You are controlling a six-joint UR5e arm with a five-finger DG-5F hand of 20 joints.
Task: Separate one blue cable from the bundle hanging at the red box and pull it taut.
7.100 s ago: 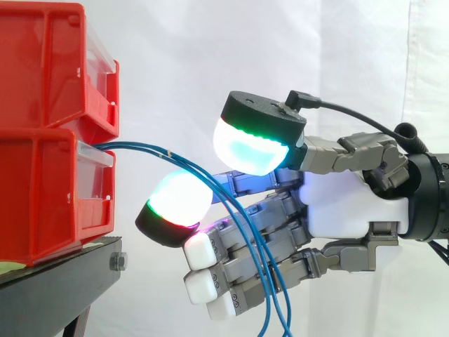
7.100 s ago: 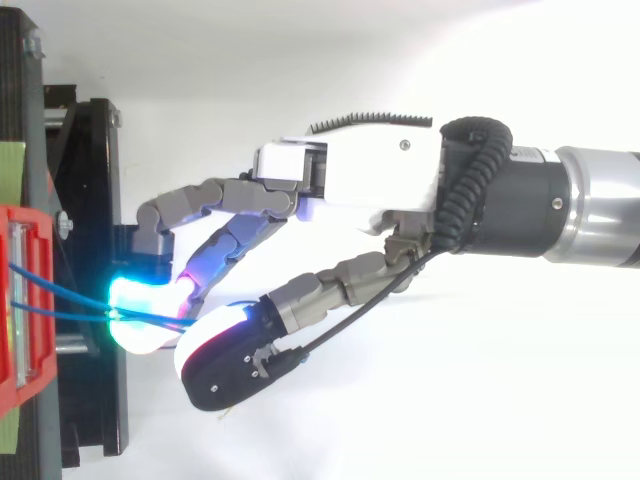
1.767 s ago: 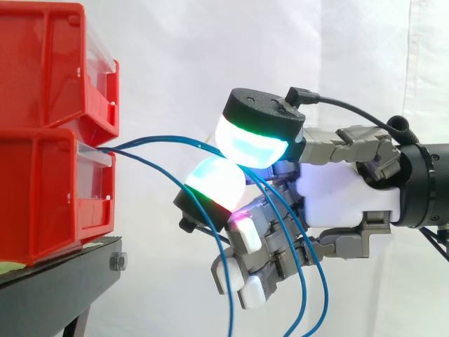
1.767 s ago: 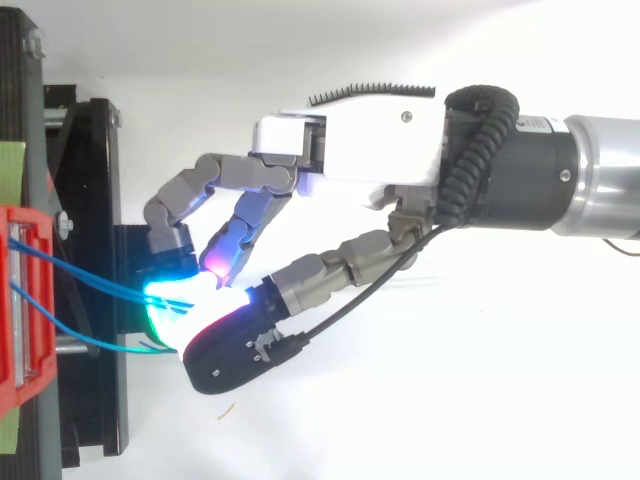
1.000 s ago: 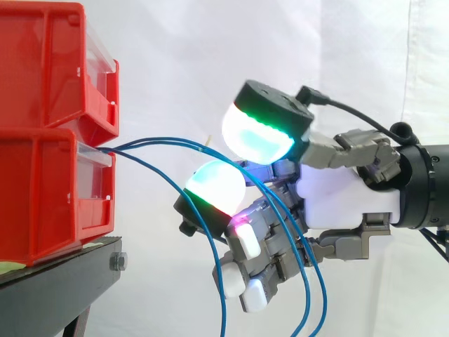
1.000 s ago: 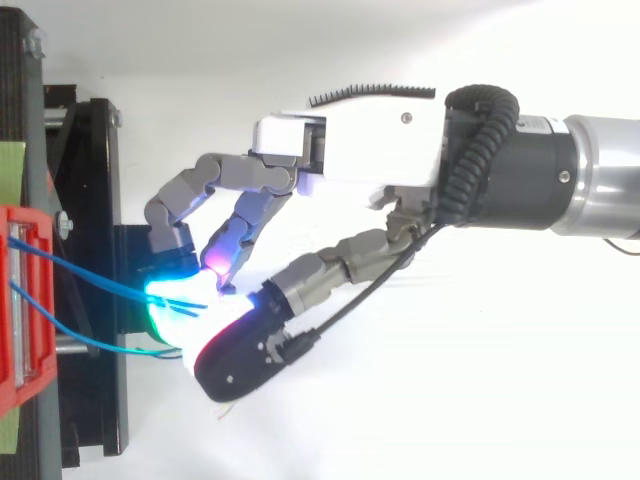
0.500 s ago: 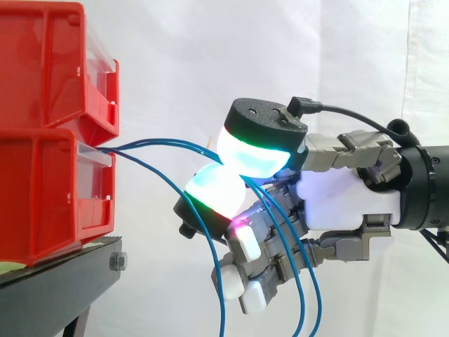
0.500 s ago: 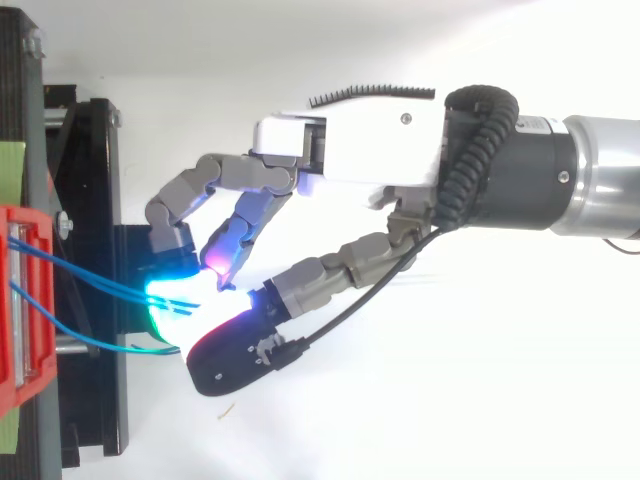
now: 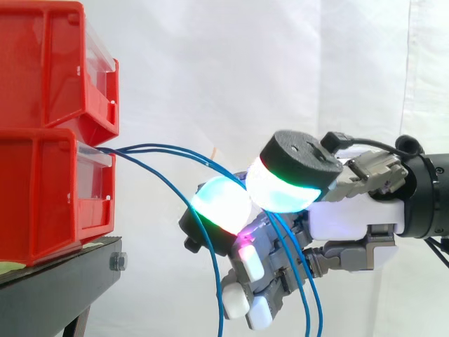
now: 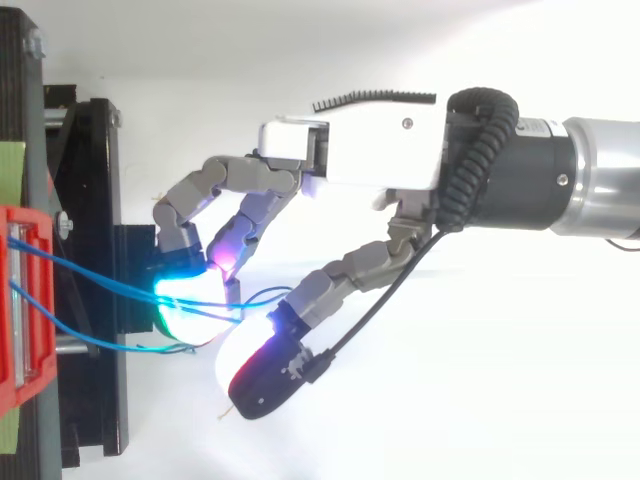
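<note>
Hand (image 9: pixel 354 214): fingers are curled; thumb pad (image 10: pixel 255 375) is held apart from the green-lit fingertip (image 10: pixel 185 300).
Blue cables (image 9: pixel 158 149): two are draped over that fingertip and hooked down between thumb and fingers; a third hangs slack just outside the fingers.
Red bin (image 9: pixel 49 189): found beyond the fingertips, cables emerging there.

We see thin blue cables (image 10: pixel 120 284) running from the red plastic bin (image 10: pixel 45 380) to the grey-and-white robot hand (image 10: pixel 370 150).
</note>
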